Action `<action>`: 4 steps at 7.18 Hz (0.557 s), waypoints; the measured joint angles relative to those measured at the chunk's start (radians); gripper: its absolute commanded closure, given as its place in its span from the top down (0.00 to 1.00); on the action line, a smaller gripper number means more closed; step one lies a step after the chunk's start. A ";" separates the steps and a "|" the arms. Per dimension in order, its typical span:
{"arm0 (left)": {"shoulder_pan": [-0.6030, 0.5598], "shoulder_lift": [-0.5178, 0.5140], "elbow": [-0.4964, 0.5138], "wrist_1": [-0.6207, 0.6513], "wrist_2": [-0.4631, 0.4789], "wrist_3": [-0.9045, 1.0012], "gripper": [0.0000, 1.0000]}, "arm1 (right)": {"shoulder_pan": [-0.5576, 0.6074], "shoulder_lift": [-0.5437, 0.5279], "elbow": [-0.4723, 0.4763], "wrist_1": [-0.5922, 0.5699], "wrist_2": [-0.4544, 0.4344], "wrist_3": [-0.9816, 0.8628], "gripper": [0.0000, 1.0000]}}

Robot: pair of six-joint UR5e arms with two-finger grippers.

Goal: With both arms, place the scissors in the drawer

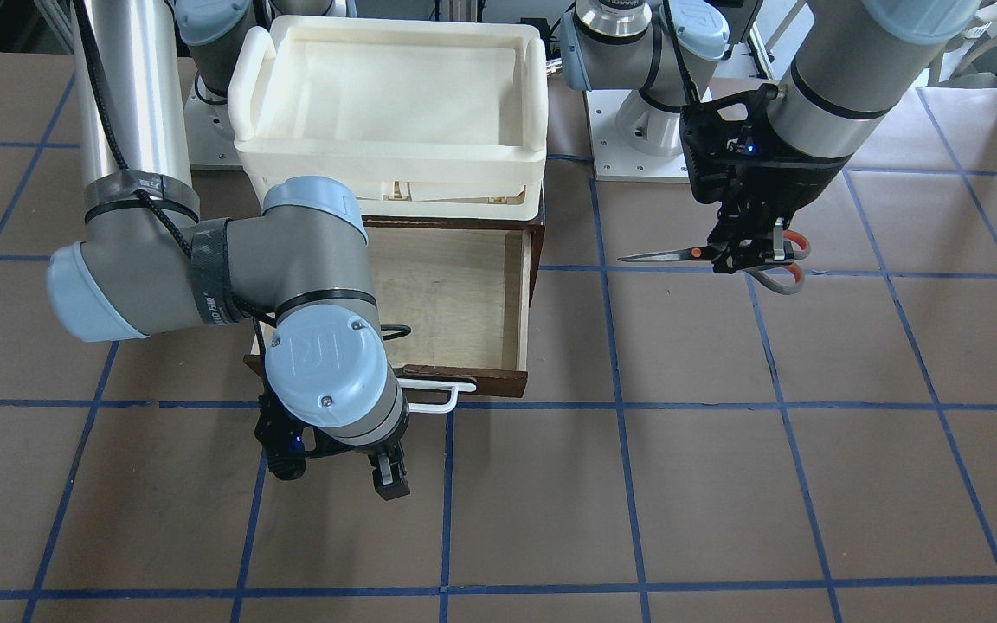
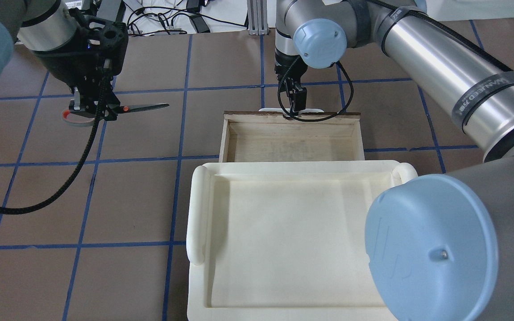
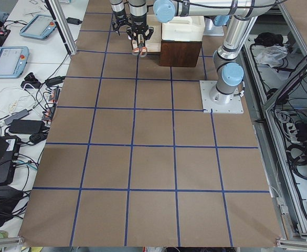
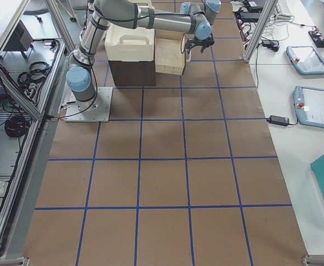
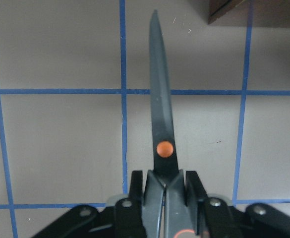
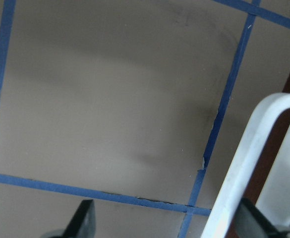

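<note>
My left gripper (image 1: 745, 255) is shut on the scissors (image 1: 680, 253) near the pivot and holds them level above the table. The blades point toward the drawer (image 1: 524, 303), a tile's width away. They also show in the overhead view (image 2: 143, 107) and the left wrist view (image 5: 160, 114), gripper (image 5: 165, 196). The dark brown drawer (image 2: 225, 138) stands pulled out with a bare plywood floor. My right gripper (image 1: 369, 472) is open and empty just in front of the drawer's white bar handle (image 1: 438, 391). In the right wrist view, the handle (image 6: 254, 163) is beside one fingertip (image 6: 254, 223).
A cream-white plastic tray (image 2: 199, 214) sits on top of the cabinet above the drawer. The right arm's elbow (image 1: 291, 251) hangs over the drawer's one side. Brown table with blue tape grid lines.
</note>
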 measured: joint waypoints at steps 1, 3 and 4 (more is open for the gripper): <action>-0.001 0.000 0.001 -0.001 -0.002 -0.002 0.00 | 0.002 -0.016 0.001 0.004 -0.001 0.000 1.00; -0.008 0.005 0.001 -0.004 -0.012 -0.032 0.00 | 0.005 -0.070 0.003 0.019 -0.007 -0.030 1.00; -0.023 0.007 0.001 -0.005 -0.012 -0.052 0.00 | 0.004 -0.115 0.007 0.032 -0.026 -0.110 1.00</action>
